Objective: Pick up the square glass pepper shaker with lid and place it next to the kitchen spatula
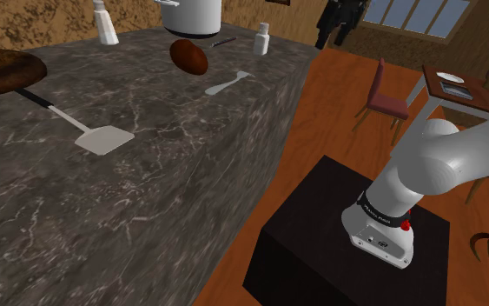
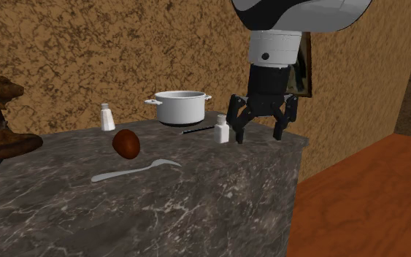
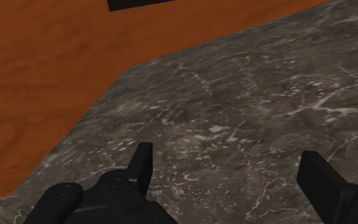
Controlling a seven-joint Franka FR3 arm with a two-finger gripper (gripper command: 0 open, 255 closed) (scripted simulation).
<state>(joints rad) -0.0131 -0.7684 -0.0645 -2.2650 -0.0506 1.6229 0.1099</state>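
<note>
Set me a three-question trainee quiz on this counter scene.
1. True or false: the end effector is shut on the shaker beside the white pot.
2. Which lies nearest the brown egg-shaped thing: A spoon, B spatula, C chair?
3. How many shakers stand on the counter?
Key: 1 false, it is open and holds nothing; 2 A; 3 two, counting the far shaker.

place: home kitchen | marbled counter | pot | dining table | chair
</note>
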